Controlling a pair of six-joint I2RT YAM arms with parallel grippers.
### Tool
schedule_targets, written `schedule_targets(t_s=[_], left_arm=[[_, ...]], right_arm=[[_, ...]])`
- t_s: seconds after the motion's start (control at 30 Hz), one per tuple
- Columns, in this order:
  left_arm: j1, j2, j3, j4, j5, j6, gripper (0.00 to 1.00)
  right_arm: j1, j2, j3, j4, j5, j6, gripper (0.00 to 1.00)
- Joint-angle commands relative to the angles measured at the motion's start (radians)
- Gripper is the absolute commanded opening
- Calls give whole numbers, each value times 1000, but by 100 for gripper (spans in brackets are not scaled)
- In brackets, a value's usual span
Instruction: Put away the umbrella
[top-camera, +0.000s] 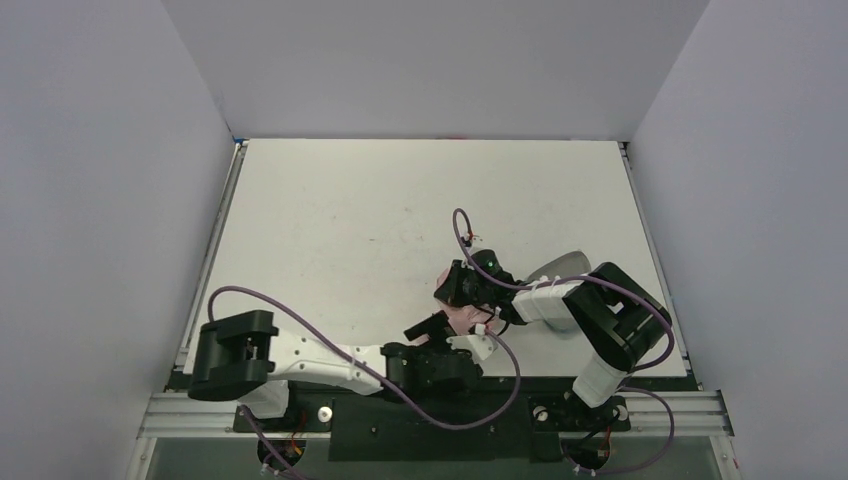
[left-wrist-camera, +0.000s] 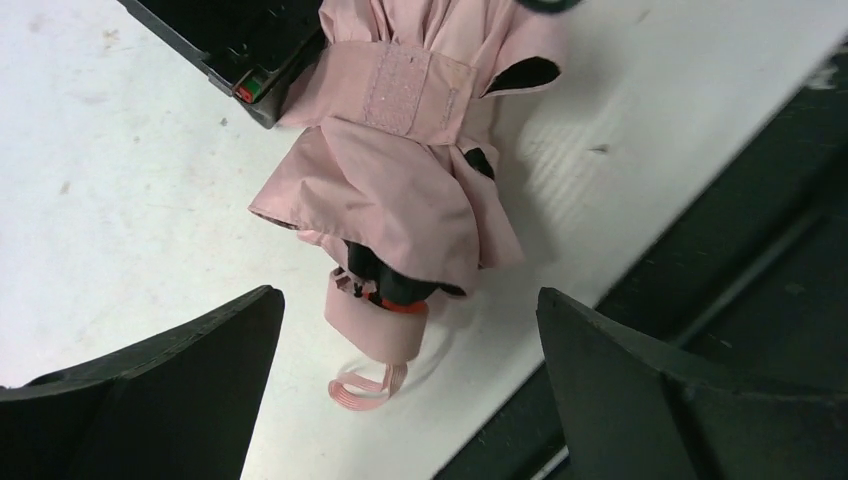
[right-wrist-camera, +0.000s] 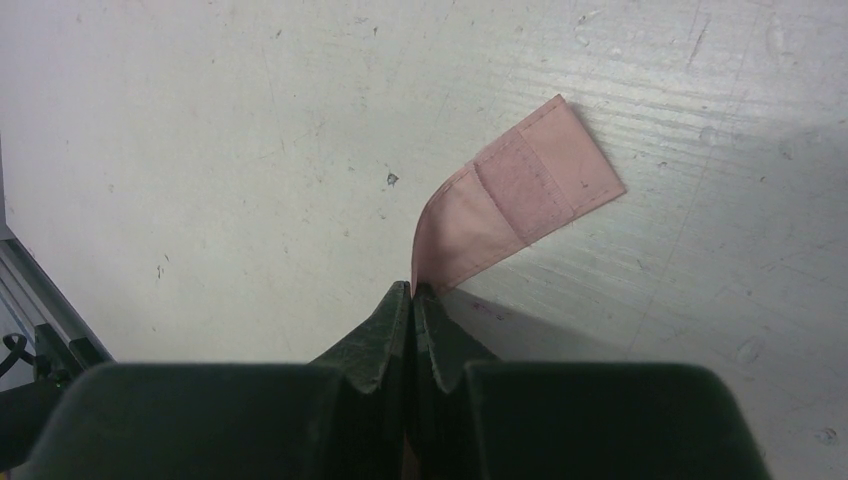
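Observation:
The umbrella (left-wrist-camera: 400, 190) lies folded on the white table near its front edge, pale pink canopy bunched, with a pink band (left-wrist-camera: 400, 90) across it. Its pink handle (left-wrist-camera: 375, 320) and loop strap (left-wrist-camera: 365, 385) point toward my left gripper (left-wrist-camera: 408, 300), which is open and empty, jaws either side of the handle without touching. In the top view the umbrella (top-camera: 462, 318) sits between my left gripper (top-camera: 430, 328) and right gripper (top-camera: 447, 290). My right gripper (right-wrist-camera: 412, 290) is shut on the umbrella's pink closure strap (right-wrist-camera: 520, 190), whose end with a fastener patch sticks out past the fingertips.
A pale rounded oblong object (top-camera: 556, 266) lies on the table behind the right arm, partly hidden by it. The table's black front rail (left-wrist-camera: 720, 260) runs close beside the umbrella. White walls enclose the table (top-camera: 350, 220) on three sides.

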Motion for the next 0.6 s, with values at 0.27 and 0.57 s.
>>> schedule_targets(t_s=[0.27,0.57], left_arm=[[273,-492,-218,170,623,-60,97],[499,-473,-311,409,910,-143,97]], right_arm=[[17,49,-36,-143,32,-39,0],[24,63,-30,-137,17,-38,0]])
